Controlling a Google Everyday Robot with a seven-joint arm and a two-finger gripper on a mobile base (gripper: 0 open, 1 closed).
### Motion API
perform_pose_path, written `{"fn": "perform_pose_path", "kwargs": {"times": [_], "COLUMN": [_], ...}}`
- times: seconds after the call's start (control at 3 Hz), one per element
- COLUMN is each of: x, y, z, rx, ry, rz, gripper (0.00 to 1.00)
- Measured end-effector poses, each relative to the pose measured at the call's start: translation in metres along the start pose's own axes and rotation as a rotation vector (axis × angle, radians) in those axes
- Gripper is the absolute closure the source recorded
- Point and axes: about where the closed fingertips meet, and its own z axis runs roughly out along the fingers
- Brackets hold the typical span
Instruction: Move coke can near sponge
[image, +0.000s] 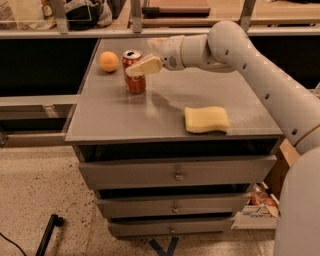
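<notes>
The coke can (135, 80) stands upright on the grey cabinet top (150, 115), at the back left. My gripper (140, 57) reaches in from the right at the can's upper half. One cream finger (144, 66) lies across the front of the can and the other shows faintly behind it. The jaws stand apart and straddle the can, which still rests on the top. The pale yellow sponge (206, 119) lies flat at the front right, well apart from the can.
A round orange fruit (108, 61) sits just left of the can. The cabinet has several drawers (175, 175) below. My arm (260, 70) spans the right side. A dark shelf unit stands to the left, and boxes sit on the floor at the right.
</notes>
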Motion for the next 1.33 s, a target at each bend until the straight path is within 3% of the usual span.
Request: {"fn": "perform_pose_path", "kwargs": {"times": [1.0,1.33], "x": [-0.006,-0.011], "y": [0.006,0.005], "z": [-0.007,-0.018], "rx": [-0.052,-0.067], "ry": [0.015,-0.024], "rz": [-0.028,-0.02], "gripper": [0.88,1.0]}}
